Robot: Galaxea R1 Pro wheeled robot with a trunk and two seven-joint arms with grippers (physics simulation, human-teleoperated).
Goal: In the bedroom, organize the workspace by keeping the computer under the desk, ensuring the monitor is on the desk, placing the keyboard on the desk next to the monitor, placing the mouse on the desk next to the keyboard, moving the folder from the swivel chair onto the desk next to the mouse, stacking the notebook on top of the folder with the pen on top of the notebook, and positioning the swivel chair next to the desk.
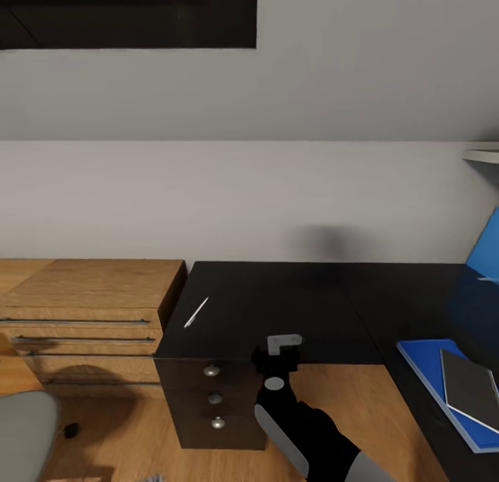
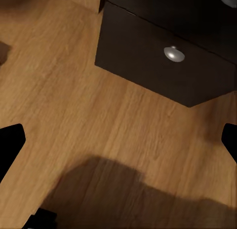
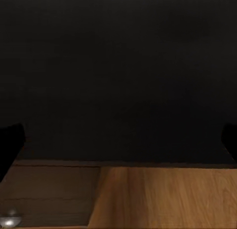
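The pen (image 1: 196,312) lies flat on the black desk (image 1: 277,302), a thin white sliver near the left end of the top, angled toward the wall. My right gripper (image 1: 276,361) hangs at the front edge of the desk, right of the pen and nearer to me, well apart from it. Through the right wrist camera I see the two fingertips (image 3: 10,145) at the far edges of the picture, spread wide with nothing between them, over the dark desk top and its front lip.

On the right wing of the desk sits the blue folder (image 1: 426,371) with the dark notebook (image 1: 471,388) lying on top of it. Below the pen, the drawer unit (image 1: 211,399) shows three round silver knobs in a column.

My left gripper (image 2: 118,145) points down at the wood floor (image 2: 74,100) beside the bottom drawer, fingers wide apart and empty. The light wood cabinet (image 1: 90,309) stands against the desk's left end. The grey chair seat (image 1: 21,433) shows at the lower left.
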